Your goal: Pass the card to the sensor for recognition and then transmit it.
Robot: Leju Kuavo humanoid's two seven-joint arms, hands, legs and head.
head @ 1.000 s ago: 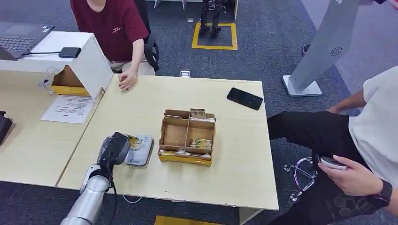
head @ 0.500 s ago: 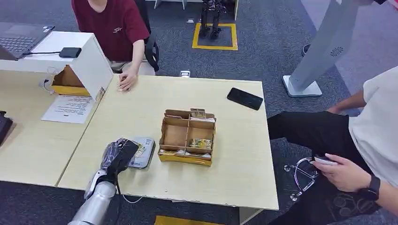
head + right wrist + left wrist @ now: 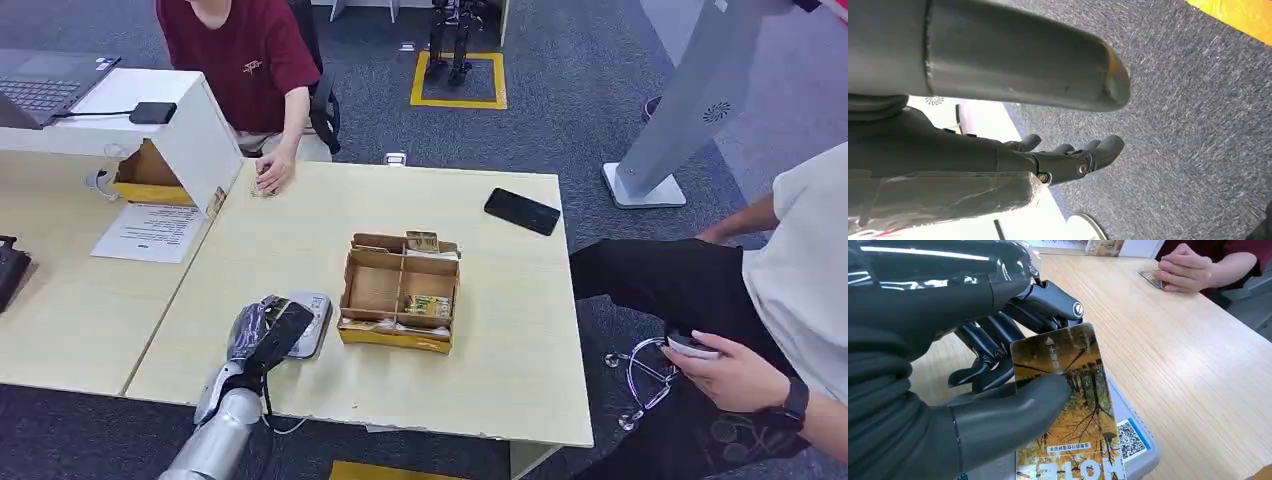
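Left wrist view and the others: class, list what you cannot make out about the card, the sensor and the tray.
- Card: lower edge cut off by the frame in the left wrist view; in the head view the left hand hides it.
- Sensor: partly covered by that hand and the card; whether card touches it is unclear.
- Tray: contents too small to identify in the head view.

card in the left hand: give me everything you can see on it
The card is a thin, glossy, rounded-corner rectangle printed with yellow autumn trees, white characters at both ends and a small white arrow. The left hand pinches it between thumb and fingers, held flat just over the grey sensor, which carries a QR code. Whether card and sensor touch cannot be told. Part of it hides under the thumb.
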